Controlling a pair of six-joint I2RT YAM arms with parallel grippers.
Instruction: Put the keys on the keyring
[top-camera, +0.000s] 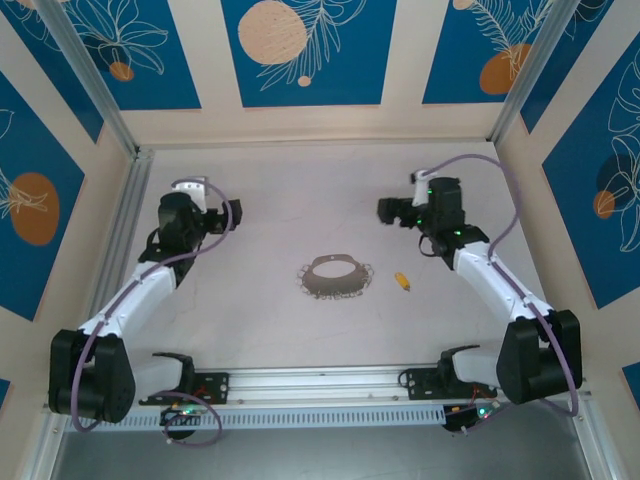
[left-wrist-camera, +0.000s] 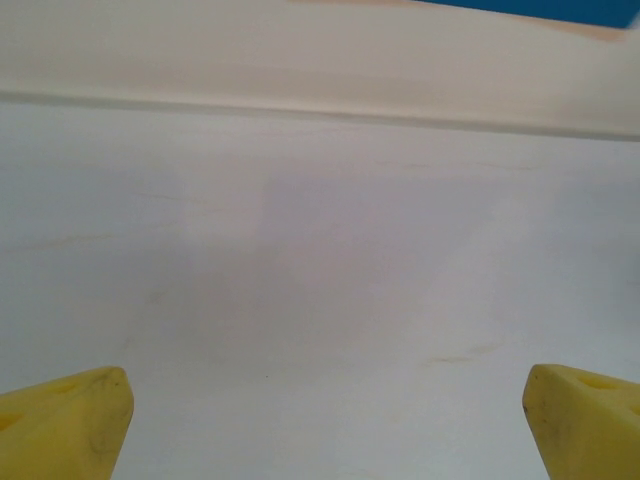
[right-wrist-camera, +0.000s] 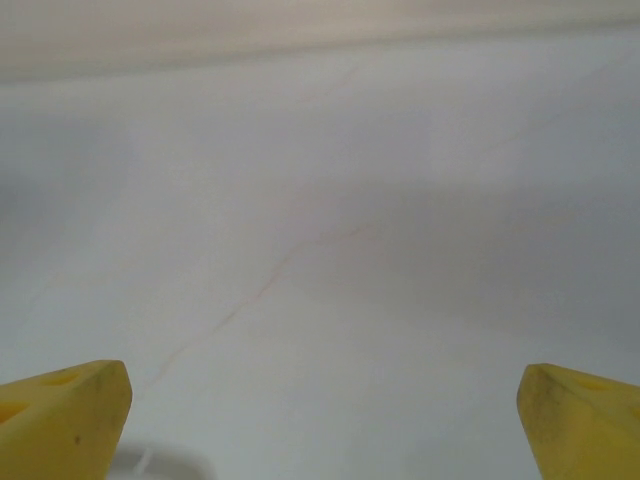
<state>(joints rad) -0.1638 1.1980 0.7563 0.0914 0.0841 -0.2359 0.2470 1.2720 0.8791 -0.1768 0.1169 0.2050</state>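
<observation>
The keyring (top-camera: 337, 277), a thin grey metal hoop fringed with tiny silvery keys, lies flat at the table's middle. A tiny yellow-orange key (top-camera: 402, 282) lies on the table just right of the hoop, apart from it. My left gripper (top-camera: 222, 214) hovers far to the hoop's upper left, and my right gripper (top-camera: 385, 210) hovers behind the hoop, to its upper right. In the left wrist view the gripper (left-wrist-camera: 325, 425) stands open with bare table between its yellow fingertips (left-wrist-camera: 75, 420). The right gripper (right-wrist-camera: 322, 425) is likewise open over bare table, its fingertips (right-wrist-camera: 70, 415) wide apart.
The table (top-camera: 270, 330) is pale and boxed in by blue-and-cream patterned walls (top-camera: 310, 50) behind and at both sides. A metal rail (top-camera: 320, 385) runs along the near edge between the two arm bases.
</observation>
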